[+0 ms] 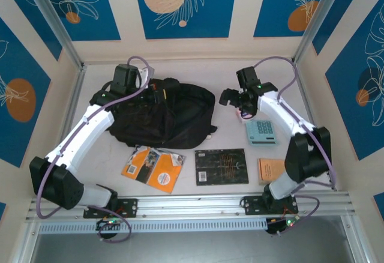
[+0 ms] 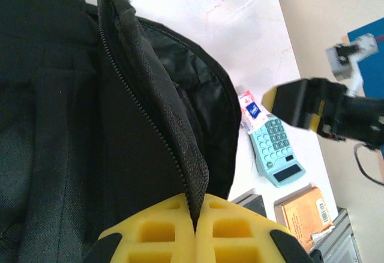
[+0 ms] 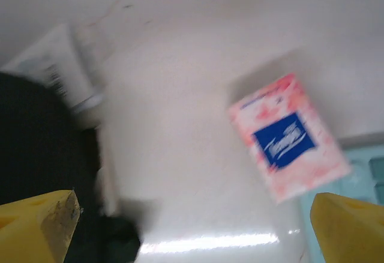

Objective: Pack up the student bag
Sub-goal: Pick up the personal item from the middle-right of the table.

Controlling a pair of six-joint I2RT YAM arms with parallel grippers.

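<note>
On your white table [image 1: 222,77], your left gripper [image 2: 195,224] is pinched shut on the zip edge of the one bag [image 1: 162,116], a little left of centre. Your right gripper [image 3: 192,227] is spread wide, holding nothing, near one pink packet [image 3: 287,138]. Beyond lie one calculator [image 1: 262,132] and three books [image 1: 221,166] towards the near edge.

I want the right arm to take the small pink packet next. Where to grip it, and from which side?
Best come straight down from above: the pink packet lies flat on the table. Close the open right gripper across its two long edges, which look free; one short end sits by the calculator.
</note>
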